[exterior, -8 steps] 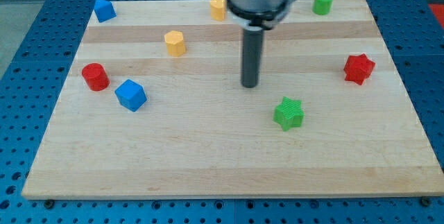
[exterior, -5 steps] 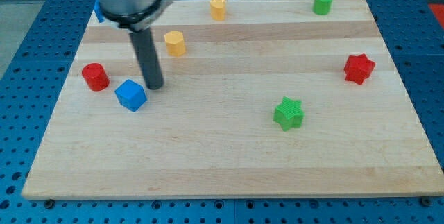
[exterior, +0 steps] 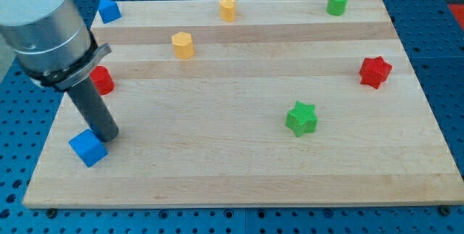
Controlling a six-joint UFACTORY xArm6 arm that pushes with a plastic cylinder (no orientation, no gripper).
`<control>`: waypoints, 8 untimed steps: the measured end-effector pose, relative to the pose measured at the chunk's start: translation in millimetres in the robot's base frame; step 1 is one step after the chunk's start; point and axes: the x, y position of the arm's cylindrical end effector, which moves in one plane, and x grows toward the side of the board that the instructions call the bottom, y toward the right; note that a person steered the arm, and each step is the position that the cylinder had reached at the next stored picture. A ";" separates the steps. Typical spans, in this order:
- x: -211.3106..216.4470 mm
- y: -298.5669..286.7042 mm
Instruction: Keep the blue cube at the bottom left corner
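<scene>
The blue cube (exterior: 88, 148) lies on the wooden board (exterior: 239, 154) near the view's bottom left corner, close to the left edge. My tip (exterior: 108, 138) stands right against the cube's upper right side. The rod and the arm's grey body rise from there toward the view's top left.
A red cylinder (exterior: 102, 80) sits partly behind the rod at the left. A small blue block (exterior: 109, 10) is at the top left. Two yellow blocks (exterior: 183, 45) (exterior: 228, 8), a green cylinder (exterior: 336, 3), a red star (exterior: 375, 72) and a green star (exterior: 301, 118) lie elsewhere.
My tip swept from the board's middle to the left and then down. The blue cube slid down and to the left, from beside the red cylinder toward the bottom left corner.
</scene>
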 end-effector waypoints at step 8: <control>-99.2 209.4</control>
